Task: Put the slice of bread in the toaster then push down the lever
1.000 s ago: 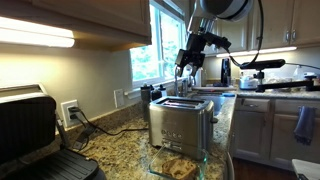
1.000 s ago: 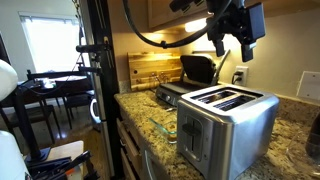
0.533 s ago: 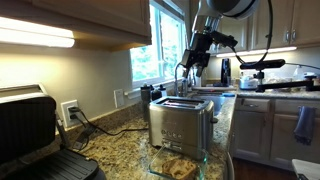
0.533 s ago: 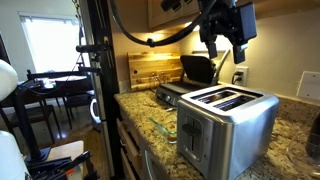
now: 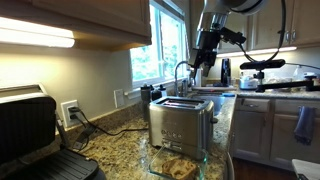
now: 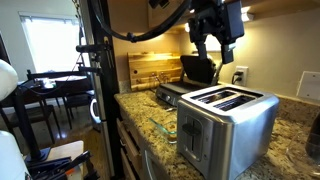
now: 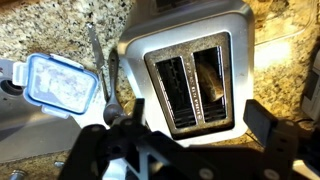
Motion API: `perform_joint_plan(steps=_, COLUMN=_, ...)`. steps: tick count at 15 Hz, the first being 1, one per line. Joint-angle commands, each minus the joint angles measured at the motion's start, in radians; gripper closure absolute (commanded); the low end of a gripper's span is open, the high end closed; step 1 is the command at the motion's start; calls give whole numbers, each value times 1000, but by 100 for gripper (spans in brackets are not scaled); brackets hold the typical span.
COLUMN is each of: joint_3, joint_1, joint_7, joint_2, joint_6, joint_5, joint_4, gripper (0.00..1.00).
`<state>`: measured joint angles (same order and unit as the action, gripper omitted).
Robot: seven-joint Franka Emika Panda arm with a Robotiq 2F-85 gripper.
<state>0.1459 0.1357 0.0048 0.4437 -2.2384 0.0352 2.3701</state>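
The brushed-steel toaster [image 5: 180, 122] stands on the granite counter and shows in both exterior views [image 6: 225, 125]. In the wrist view I look straight down on its top [image 7: 135, 50]. The slice of bread [image 7: 208, 72] sits down inside the right-hand slot, with only its tan top showing. My gripper [image 5: 203, 62] hangs well above the toaster and touches nothing; it also shows in an exterior view [image 6: 215, 45]. In the wrist view its jaws [image 7: 195, 122] are spread wide and empty. The lever is visible in an exterior view.
A black-and-silver grill press [image 5: 40, 130] stands open beside the toaster and shows in an exterior view [image 6: 195, 70]. A glass container [image 5: 178, 162] with tan pieces sits in front of the toaster. A blue-rimmed lid [image 7: 60, 80] lies on the counter. A wooden board [image 6: 150, 68] leans on the wall.
My gripper has shifted a little sideways above the toaster, empty. The toaster and the bread in its slot have not moved.
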Motion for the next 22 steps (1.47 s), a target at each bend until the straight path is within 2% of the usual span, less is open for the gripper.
perform_joint_plan(steps=1, joint_3=-19, joint_1=18, joint_7=-1, joint_2=86, joint_6=37, joint_5=34, joint_4=70, gripper=0)
perform_joint_plan(steps=11, joint_3=-23, joint_1=22, joint_7=0, joint_2=130, joint_6=81, joint_5=60, joint_4=112, gripper=0)
perform_joint_plan(steps=22, joint_3=-26, joint_1=31, joint_7=11, joint_2=95, joint_6=77, joint_5=89, joint_4=113, gripper=0)
